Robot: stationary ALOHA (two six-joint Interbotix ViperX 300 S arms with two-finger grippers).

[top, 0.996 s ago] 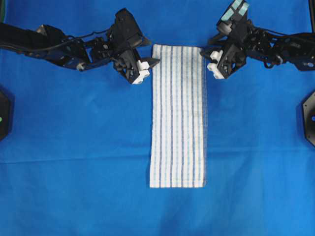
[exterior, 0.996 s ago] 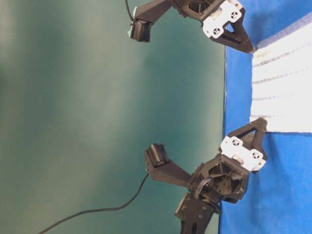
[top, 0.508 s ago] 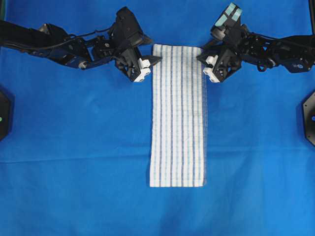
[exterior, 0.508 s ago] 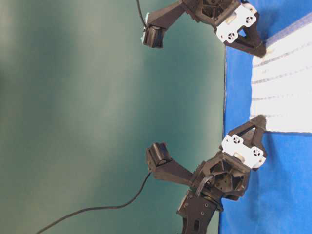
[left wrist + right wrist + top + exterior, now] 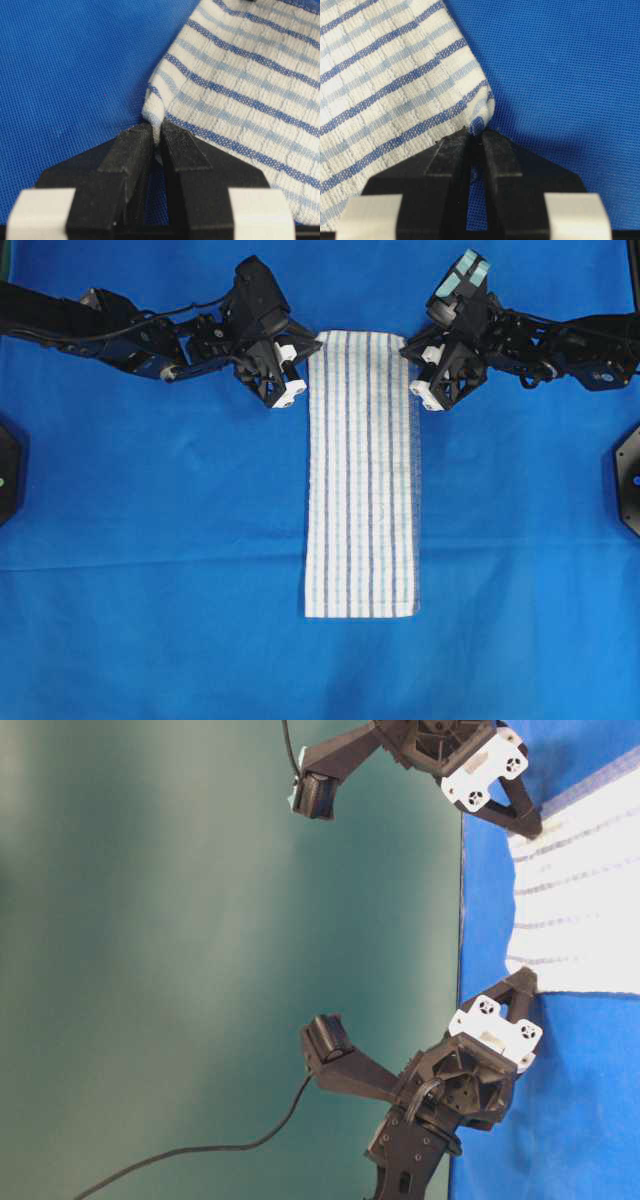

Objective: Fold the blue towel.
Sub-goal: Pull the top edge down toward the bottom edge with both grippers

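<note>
In the wrist views only — both fingers (image 5: 134,150) pinching blue towel (image 5: 362,470) corners.

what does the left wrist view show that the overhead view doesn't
Only the left wrist view shows the left gripper pinching a puckered corner of the blue towel between its black fingers. Only the overhead view shows the whole towel lying flat and lengthwise on the blue table cloth, with the right gripper at the opposite top corner. Both show the striped towel, the blue cloth and the left gripper at the towel's corner.
</note>
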